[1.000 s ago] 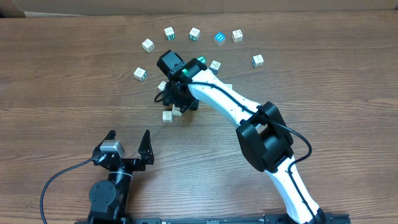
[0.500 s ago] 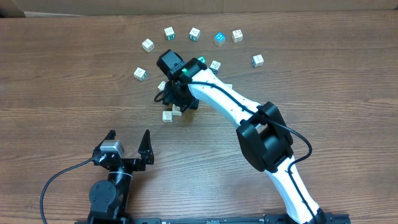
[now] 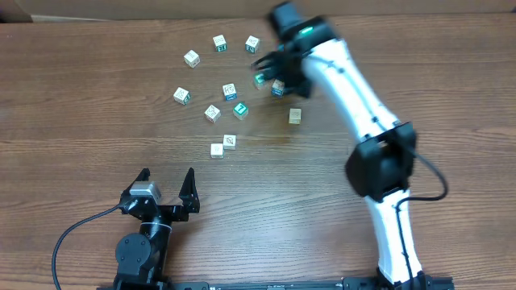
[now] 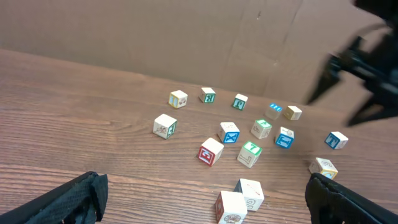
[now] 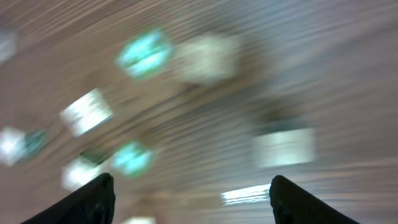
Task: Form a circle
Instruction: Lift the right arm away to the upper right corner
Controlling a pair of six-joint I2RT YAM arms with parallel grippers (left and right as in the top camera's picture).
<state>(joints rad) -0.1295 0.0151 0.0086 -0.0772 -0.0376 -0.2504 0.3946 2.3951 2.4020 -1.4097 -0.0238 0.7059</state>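
A: Left hand [image 3: 167, 184]?
B: Parked raised at the near edge of the desk [image 3: 81, 129], spread as wide as can be, gripping nothing
A: And the right hand [image 3: 274, 71]?
B: Up at the far side, above and among the outer cubes [image 3: 191, 58], blurred from overhead; shows both fingertips far apart in its own view, with nothing clamped between
A: Touching any cube?
B: Cannot tell; hangs right by two colour-faced cubes [image 4: 284, 137], too smeared to judge contact
A: Where to find the circle [image 3: 230, 142]?
B: Mid-desk, between the left hand and the outer cubes; well left of and nearer than the right hand, apart from both
A: Made of what?
B: About four small pale cubes with printed faces: a pair [image 4: 231, 207] at the near side, just beside each other, maybe touching; a red-faced one [image 4: 211, 151] at far left; a green-faced one [image 4: 250, 154] at far right
A: Closed up?
B: Not quite; leaves bare wood in the middle and gaps on both flanks
A: Anything else close by?
B: One more pale cube [image 3: 229, 90] just beyond the ring, and a lone cube [image 3: 295, 116] off to the right, near the right arm [image 3: 347, 84]
A: Rest of the scatter?
B: Strung in a loose curve along the far side, partly hidden under the arm from overhead, seen whole from the left wrist
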